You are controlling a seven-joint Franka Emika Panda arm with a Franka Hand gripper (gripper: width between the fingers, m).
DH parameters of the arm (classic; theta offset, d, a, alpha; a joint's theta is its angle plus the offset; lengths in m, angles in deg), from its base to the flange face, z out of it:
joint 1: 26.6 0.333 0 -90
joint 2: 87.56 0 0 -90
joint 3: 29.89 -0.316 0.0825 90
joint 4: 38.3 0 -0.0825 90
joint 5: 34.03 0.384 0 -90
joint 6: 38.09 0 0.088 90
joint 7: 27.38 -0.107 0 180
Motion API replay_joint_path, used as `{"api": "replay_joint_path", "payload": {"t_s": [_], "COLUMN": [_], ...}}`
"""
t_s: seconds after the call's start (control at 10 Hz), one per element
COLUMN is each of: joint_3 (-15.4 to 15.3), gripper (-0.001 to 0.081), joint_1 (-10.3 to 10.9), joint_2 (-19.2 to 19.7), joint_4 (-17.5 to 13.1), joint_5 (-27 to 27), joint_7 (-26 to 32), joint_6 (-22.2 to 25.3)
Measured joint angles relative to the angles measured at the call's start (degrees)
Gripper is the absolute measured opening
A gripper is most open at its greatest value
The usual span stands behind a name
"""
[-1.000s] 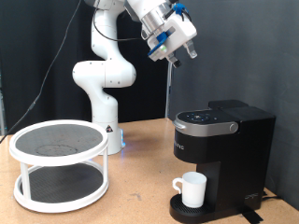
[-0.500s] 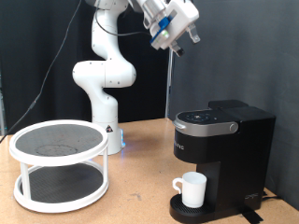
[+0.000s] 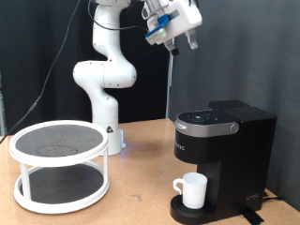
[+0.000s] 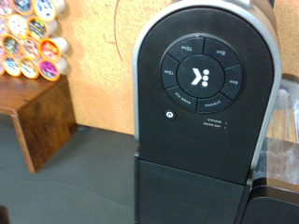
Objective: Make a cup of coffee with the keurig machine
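The pincer point(image 3: 185, 37) hangs high near the exterior view's top, well above the keurig point(image 3: 222, 159) and apart from it; its fingers are spread wide, and nothing shows between them. One keurig stands on the bench point(image 3: 131, 211) at the exterior view's right, lid down. One cup point(image 3: 193, 189) sits on its round drip base, under the spout, handle toward the exterior view's left. One white two-tier stand point(image 3: 59, 165) rests at the exterior view's left. The wrist view looks down on the keurig's lid point(image 4: 206, 84) with its ring of buttons; beside it a wooden rack point(image 4: 33, 56) holds many pods, too many to count surely.
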Motion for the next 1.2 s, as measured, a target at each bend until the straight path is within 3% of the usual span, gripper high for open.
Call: {"api": "replay_joint_path", "payload": {"t_s": [0.3, 0.6, 0.9, 1.2], "joint_3": [-1.4, -4.0, -4.0, -3.9], "gripper": [0.0734, 0.0734, 0.0734, 0.0734], "joint_1": [1.7, 3.1, 2.9, 2.4], "joint_2": [4.4, 5.1, 5.1, 5.0], "joint_4": [-0.1, 0.6, 1.1, 3.6], "joint_5": [1.2, 1.3, 1.3, 0.9], "joint_7": [4.5, 4.7, 4.8, 5.2], "joint_6": [-0.8, -3.3, -3.3, -5.1]}}
